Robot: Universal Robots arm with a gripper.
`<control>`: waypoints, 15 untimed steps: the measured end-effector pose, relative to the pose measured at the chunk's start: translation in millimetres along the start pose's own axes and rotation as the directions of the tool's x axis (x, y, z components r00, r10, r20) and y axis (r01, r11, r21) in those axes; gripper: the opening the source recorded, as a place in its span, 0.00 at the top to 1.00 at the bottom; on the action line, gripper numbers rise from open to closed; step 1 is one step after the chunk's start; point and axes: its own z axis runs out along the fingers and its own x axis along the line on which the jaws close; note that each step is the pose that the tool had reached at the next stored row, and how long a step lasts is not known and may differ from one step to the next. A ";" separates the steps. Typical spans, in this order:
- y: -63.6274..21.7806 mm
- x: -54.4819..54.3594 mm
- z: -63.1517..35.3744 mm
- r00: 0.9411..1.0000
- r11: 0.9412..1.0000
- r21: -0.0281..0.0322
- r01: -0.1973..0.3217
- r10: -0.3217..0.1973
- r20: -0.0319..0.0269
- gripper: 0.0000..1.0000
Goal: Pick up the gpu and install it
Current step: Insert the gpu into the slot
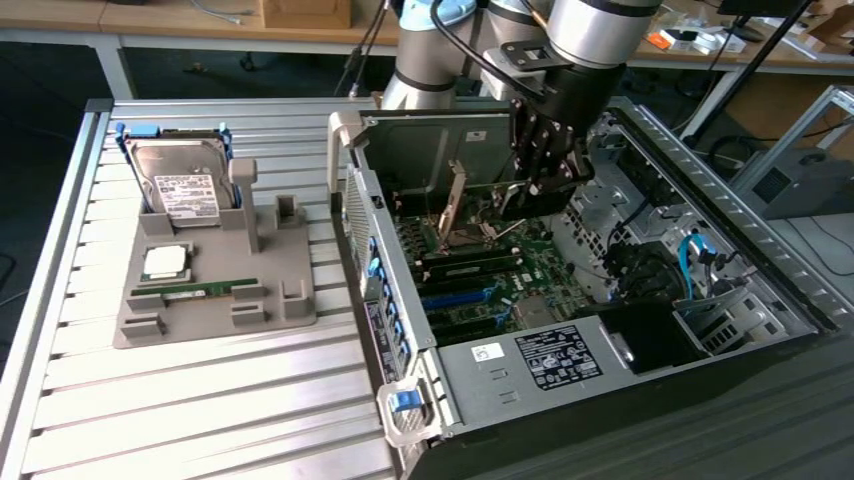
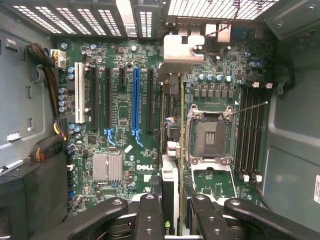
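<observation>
The hand (image 2: 171,212), pointing straight down, grips the edge-on gpu (image 2: 171,145) above the motherboard (image 2: 120,130).

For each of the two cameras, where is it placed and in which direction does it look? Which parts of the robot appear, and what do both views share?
Exterior view: off the arm, above and in front, looking down at the open computer case, the grey tray and the arm.
Wrist view: on the wrist, looking down past the gripper at the motherboard.
Shared: the gripper holding the gpu edge-on over the motherboard.
</observation>
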 end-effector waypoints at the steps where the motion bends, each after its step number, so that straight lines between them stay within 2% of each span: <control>1: 0.0 0.3 0.2 1.000 1.000 0.000 0.000 0.000 0.000 0.73; 15: 0.7 5.9 6.8 1.000 1.000 0.000 0.000 0.000 0.000 0.73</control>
